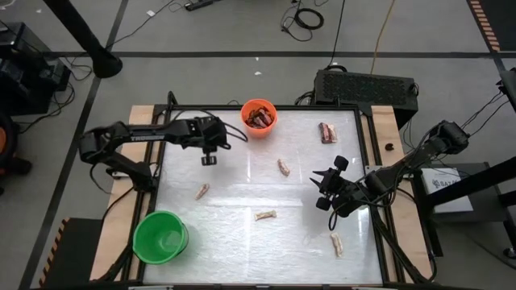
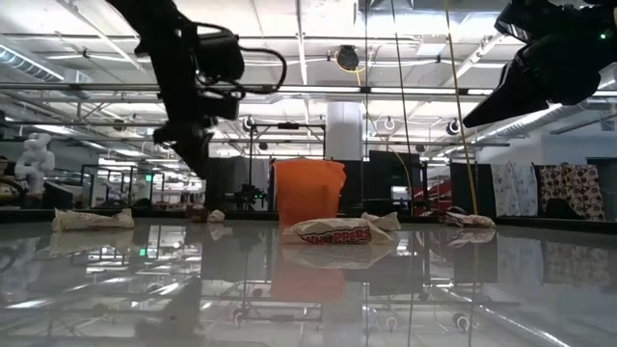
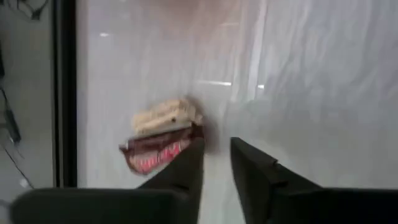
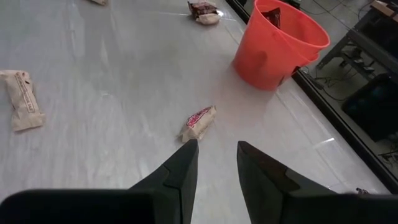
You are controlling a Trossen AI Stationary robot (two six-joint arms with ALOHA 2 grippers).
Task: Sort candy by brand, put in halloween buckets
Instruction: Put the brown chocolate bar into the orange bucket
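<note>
The white counter [image 1: 242, 242] fills the middle of the high view, a smooth, glossy sheet that mirrors the ceiling lights in the low view, so a wrapped piece could skid away if a tool pushes on it instead of closing round it. The green bucket [image 1: 160, 236], a round plastic pail, stands at the lower left and looks empty from above; the orange bucket [image 1: 259, 118], a tapered pail with thin walls, stands at the upper middle with dark brown-red bars [image 1: 258, 117] heaped inside, and being light it could tip or slide if an arm clips its rim. The left tool [image 1: 209, 159] hangs above the counter just left of the orange bucket, its fingers a narrow gap apart with nothing between them. The right tool [image 1: 325, 190] hovers at the middle right, fingers parted and empty. Pale cream-tan pieces [image 1: 283, 167] lie scattered and well apart across the counter, crinkly, flattened packets with ragged ends. At the upper right a cream piece and a brown-red bar lie touching as a pair [image 1: 326, 132]; in my judgement that is the main risk, since one pinch could lift both and send a wrong brand into a bucket. Thin, slick wrappers may also slip from a shallow grip.
</note>
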